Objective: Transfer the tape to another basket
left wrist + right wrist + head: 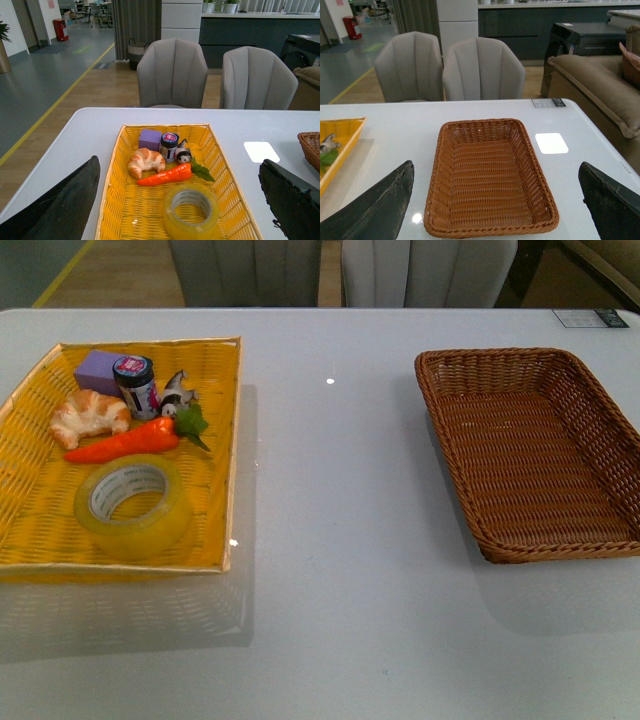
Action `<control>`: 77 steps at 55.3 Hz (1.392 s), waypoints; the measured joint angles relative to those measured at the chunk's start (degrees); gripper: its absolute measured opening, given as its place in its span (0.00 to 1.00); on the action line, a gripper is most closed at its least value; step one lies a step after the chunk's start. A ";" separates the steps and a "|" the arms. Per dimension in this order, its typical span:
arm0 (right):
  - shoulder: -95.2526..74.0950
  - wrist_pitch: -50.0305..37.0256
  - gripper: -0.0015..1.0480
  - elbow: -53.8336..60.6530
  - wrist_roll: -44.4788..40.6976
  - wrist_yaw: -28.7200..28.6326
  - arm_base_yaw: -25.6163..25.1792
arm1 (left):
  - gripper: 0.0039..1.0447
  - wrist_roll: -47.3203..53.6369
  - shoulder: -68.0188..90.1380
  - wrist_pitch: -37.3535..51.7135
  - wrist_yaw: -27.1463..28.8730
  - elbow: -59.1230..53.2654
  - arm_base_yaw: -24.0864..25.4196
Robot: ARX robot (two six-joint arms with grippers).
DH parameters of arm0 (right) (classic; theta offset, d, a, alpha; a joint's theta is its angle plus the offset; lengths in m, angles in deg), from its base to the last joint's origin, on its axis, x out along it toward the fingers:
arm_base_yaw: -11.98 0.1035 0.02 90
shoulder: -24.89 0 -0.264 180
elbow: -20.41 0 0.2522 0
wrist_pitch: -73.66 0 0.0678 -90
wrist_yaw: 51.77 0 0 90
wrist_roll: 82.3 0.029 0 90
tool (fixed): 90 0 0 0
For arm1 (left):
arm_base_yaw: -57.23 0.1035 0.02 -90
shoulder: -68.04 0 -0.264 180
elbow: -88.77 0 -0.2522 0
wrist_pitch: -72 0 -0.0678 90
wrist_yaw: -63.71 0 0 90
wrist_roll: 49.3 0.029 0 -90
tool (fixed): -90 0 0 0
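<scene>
The tape (133, 506) (192, 210), a wide yellowish translucent roll, lies flat in the near end of the yellow woven tray (30, 540) (112, 200) at the table's left. The brown wicker basket (600, 400) (432, 200) stands empty at the right. Neither arm shows in the front view. In the left wrist view my left gripper (182, 200) is open, held back short of the tray's near end with nothing between its dark fingers (65, 205). In the right wrist view my right gripper (495, 205) is open short of the basket's near end.
The tray also holds an orange carrot (125, 442), a croissant (88, 415), a purple block (97, 370), a small jar (135, 386) and a small figurine (176, 392). White tabletop (330, 540) lies between tray and basket. Grey chairs (172, 72) stand beyond the far edge.
</scene>
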 joint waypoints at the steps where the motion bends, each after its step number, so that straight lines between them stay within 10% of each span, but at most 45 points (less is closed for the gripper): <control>1: 0.00 0.00 0.91 0.00 0.00 0.00 0.00 | 0.92 0.96 0.98 -1.95 -0.09 0.61 0.22; 7: 0.02 0.02 0.91 0.00 0.00 -0.07 0.00 | 0.92 6.97 16.70 -11.96 -3.87 8.24 3.80; 32: 0.04 0.02 0.91 0.00 0.00 -0.07 0.00 | 0.92 4.68 90.38 34.51 -4.83 27.21 6.03; 77: 0.04 0.02 0.91 0.00 0.00 -0.04 0.00 | 0.92 -6.21 130.57 29.51 -0.04 51.91 1.51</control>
